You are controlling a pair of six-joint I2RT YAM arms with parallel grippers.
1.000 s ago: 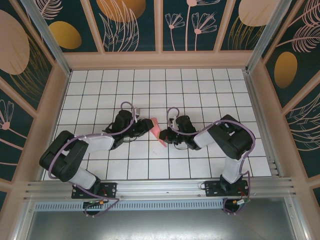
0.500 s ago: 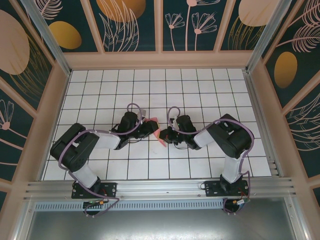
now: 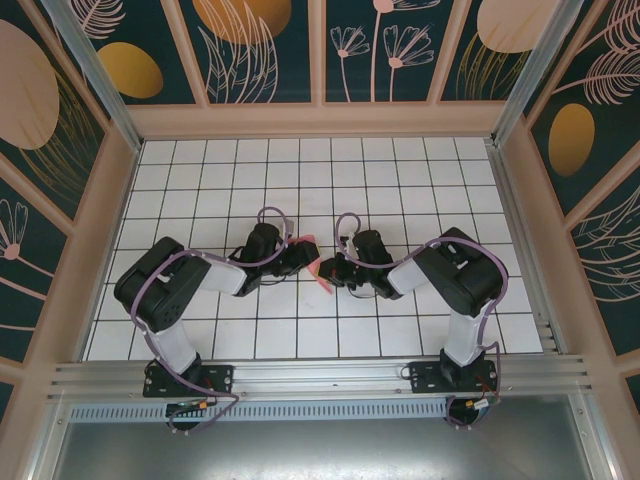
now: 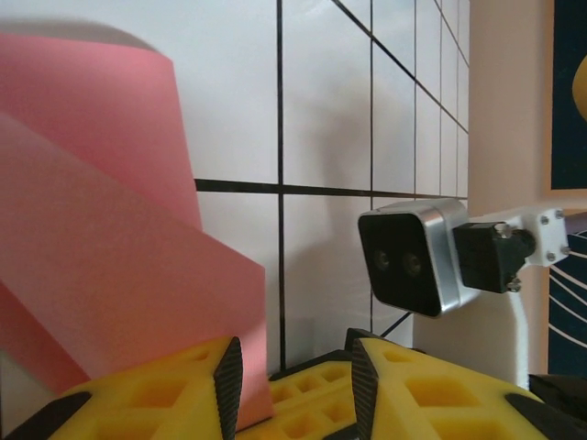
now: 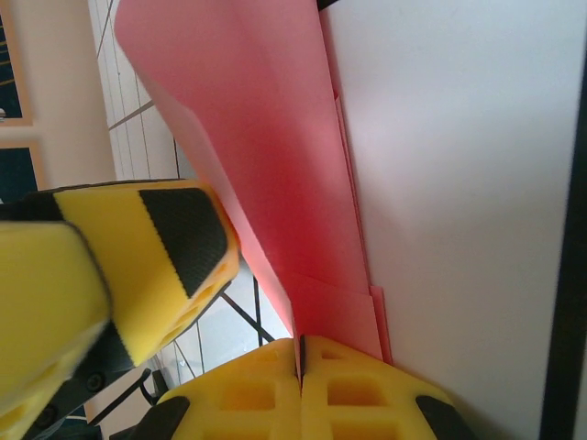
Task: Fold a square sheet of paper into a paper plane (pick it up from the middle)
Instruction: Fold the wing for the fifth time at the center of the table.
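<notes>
Right tool: its yellow pads are pressing flat together and pinching the narrow end of the pink paper, where stacked folded layers are showing at the seam.

Left tool: it is standing partly open, with a clear gap between its pads. A lower edge of the paper is dipping into that gap and lying against one pad. The other pad is standing clear, so there is no grip. One of its fingers is sitting just beside the paper's broad face in the right wrist view.

Top view: both tools are meeting nose to nose near the middle of the table, with the paper between them.

Hard to make out: the tools are covering most of the paper from above. Its edges are running out of both wrist views, so its overall outline cannot be told, nor whether it is touching the table.
</notes>
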